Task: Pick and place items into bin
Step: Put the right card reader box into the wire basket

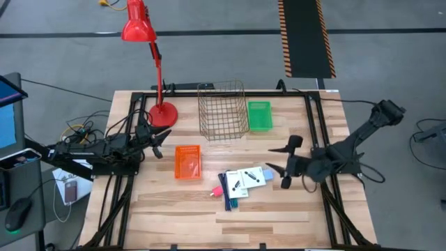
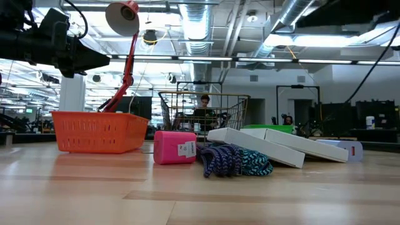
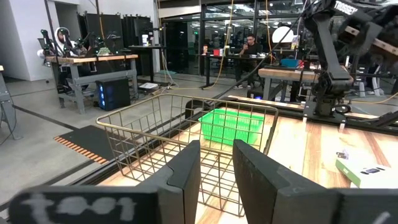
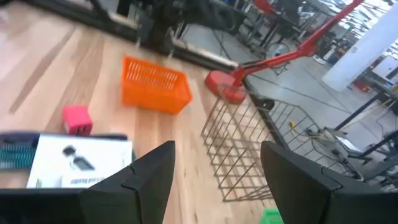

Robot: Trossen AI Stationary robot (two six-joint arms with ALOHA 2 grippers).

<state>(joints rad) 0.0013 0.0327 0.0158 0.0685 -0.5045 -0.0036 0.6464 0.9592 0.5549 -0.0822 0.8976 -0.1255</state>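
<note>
The items lie in one cluster on the wooden table (image 1: 279, 216), just off the fingertips of the right gripper (image 1: 281, 166): two flat white cards (image 1: 244, 179) with black marks overlap each other, a small light-blue piece (image 1: 267, 174) touches the card edge nearest that gripper, braided blue and teal cords (image 1: 231, 203) stick out from under the cards on the side away from the bins, and a small pink piece (image 1: 217, 190) sits at the far end of the cluster from the gripper.

The right gripper hovers beside the cluster with its fingers (image 4: 144, 180) spread wide and nothing between them.

Beyond the cluster from this gripper stands an orange bin (image 1: 187, 161). A wire basket (image 1: 222, 109) and a green bin (image 1: 259, 115) stand side by side toward the back edge, with a red desk lamp (image 1: 148, 56) next to the basket.

The left gripper (image 1: 159, 143) waits near the lamp base, well apart from the items, fingers (image 3: 186, 177) held narrowly apart and empty
</note>
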